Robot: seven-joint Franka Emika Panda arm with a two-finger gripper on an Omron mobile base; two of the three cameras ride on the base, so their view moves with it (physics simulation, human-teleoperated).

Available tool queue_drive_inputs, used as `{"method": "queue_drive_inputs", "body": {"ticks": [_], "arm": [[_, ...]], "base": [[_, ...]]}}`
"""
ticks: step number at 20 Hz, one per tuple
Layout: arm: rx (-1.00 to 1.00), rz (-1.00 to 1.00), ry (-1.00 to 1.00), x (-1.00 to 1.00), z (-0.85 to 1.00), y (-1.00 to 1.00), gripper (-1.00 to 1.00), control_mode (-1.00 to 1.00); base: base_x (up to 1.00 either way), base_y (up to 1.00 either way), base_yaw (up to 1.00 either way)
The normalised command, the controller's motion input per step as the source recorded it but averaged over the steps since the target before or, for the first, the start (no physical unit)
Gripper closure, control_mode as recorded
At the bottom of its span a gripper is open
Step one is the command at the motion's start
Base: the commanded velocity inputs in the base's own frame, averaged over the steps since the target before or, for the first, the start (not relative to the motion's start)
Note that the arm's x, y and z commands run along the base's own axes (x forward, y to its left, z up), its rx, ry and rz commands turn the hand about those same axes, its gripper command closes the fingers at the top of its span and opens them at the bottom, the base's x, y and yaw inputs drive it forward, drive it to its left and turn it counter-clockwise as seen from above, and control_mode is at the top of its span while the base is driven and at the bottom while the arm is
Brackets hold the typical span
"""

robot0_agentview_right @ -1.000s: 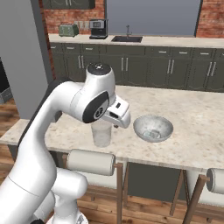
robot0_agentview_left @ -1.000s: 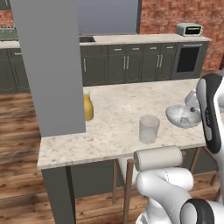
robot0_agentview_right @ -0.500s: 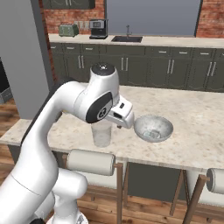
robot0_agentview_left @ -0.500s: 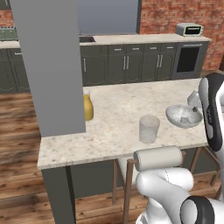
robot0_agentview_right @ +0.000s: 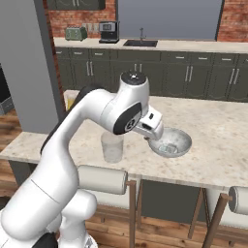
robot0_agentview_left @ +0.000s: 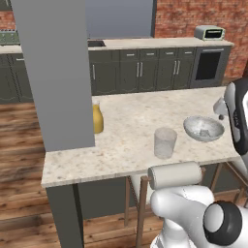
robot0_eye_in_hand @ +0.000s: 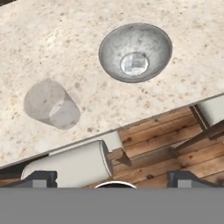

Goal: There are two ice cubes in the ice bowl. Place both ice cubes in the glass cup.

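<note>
The glass cup [robot0_agentview_left: 165,143] [robot0_agentview_right: 112,147] stands empty near the counter's front edge; in the hand view the cup [robot0_eye_in_hand: 52,105] is at the left. The pale grey ice bowl [robot0_agentview_left: 192,127] [robot0_agentview_right: 183,139] [robot0_eye_in_hand: 110,49] sits a short way beside it. Two ice cubes [robot0_eye_in_hand: 134,64] [robot0_agentview_right: 168,148] lie together at the bowl's bottom. My gripper [robot0_agentview_right: 154,131] [robot0_agentview_left: 220,108] [robot0_eye_in_hand: 113,177] hangs open above the counter between cup and bowl, close to the bowl's near rim, with nothing between its fingers.
A yellow-orange jug [robot0_agentview_left: 97,118] stands against the grey pillar [robot0_agentview_left: 58,72] at the counter's far end. Padded stools [robot0_agentview_right: 102,179] [robot0_agentview_left: 174,175] sit under the front edge [robot0_eye_in_hand: 131,122]. Cabinets with a toaster [robot0_agentview_left: 209,33] line the back wall.
My hand has swung sideways from over the cup toward the bowl. The jaws stay open, and cup, bowl and ice cubes have not moved.
</note>
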Motion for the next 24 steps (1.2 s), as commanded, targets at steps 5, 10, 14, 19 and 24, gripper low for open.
{"method": "queue_drive_inputs", "body": {"ticks": [5,10,14,19,24], "arm": [[0.0,0.01,0.0,0.49,-0.02,-0.28,-1.0,-1.0],[0.0,0.01,0.0,0.53,-0.08,-0.26,-1.0,-1.0],[0.0,0.01,0.02,0.33,-0.21,-0.27,-1.0,-1.0],[0.0,0.0,0.15,0.19,-0.48,-0.11,-1.0,-1.0],[0.0,0.0,0.2,0.32,-0.48,0.0,-1.0,-1.0]], "base": [[0.0,0.0,0.0],[0.0,0.0,0.0],[0.0,0.0,0.0],[0.0,0.0,0.0],[0.0,0.0,0.0]]}}
